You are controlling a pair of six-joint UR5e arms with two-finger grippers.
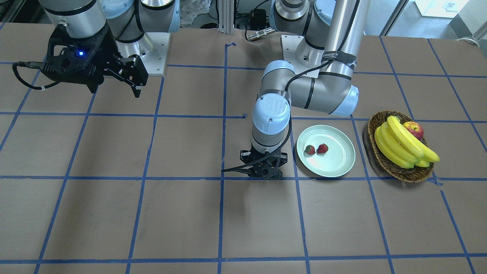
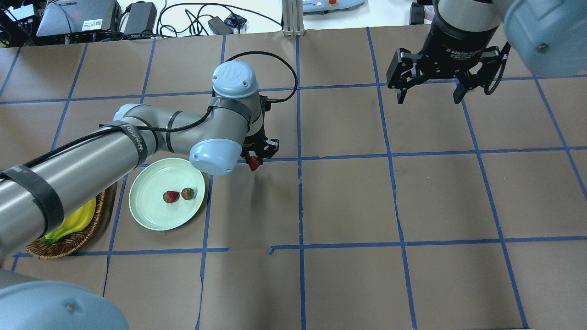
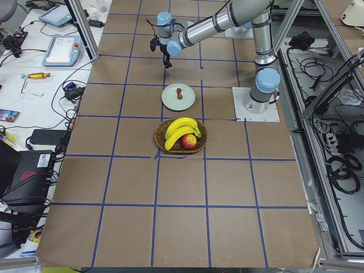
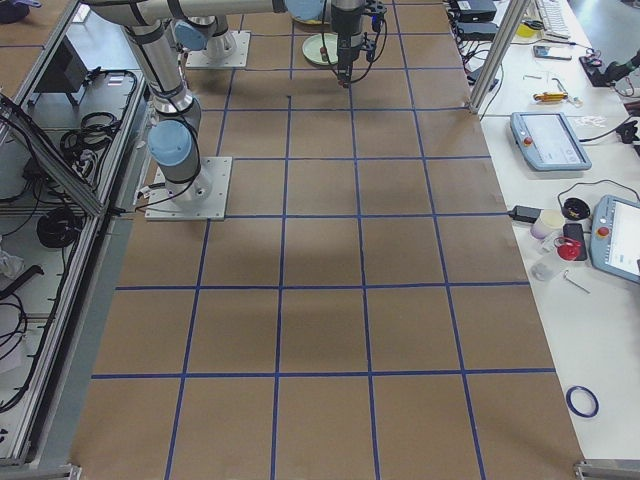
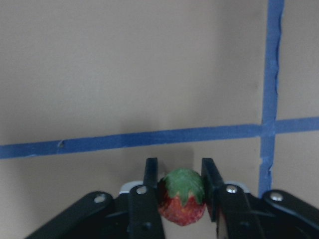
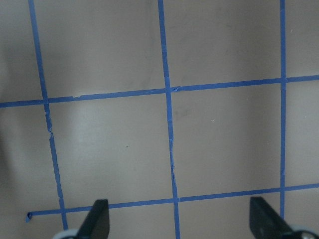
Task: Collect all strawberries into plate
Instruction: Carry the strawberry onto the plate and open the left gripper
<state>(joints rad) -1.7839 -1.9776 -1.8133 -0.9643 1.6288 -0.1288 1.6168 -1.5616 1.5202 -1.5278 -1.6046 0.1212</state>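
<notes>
- Two fingers [image 5: 151, 175] of the left gripper [image 5: 179, 168] are clamped on a strawberry [image 5: 182, 199], one on each side, with its green cap facing away from the wrist.
- Left gripper points straight down, low over a blue tape line [image 5: 129, 140]. Cannot tell whether the berry touches the table [image 2: 348, 201].
- Held berry is outside the plate [image 2: 156, 217], near its rim on the side toward the table's middle.
- Plate holds two more strawberries: one berry [image 2: 170, 196] and a second berry [image 2: 187, 194], just beside each other near the centre.
- Wicker basket [image 1: 395, 169] sits beyond the plate with bananas [image 1: 399, 146] and an apple [image 1: 414, 129].
- Right gripper [image 2: 429, 97] hangs well apart, high over bare table, jaws wide apart and holding nothing.
</notes>
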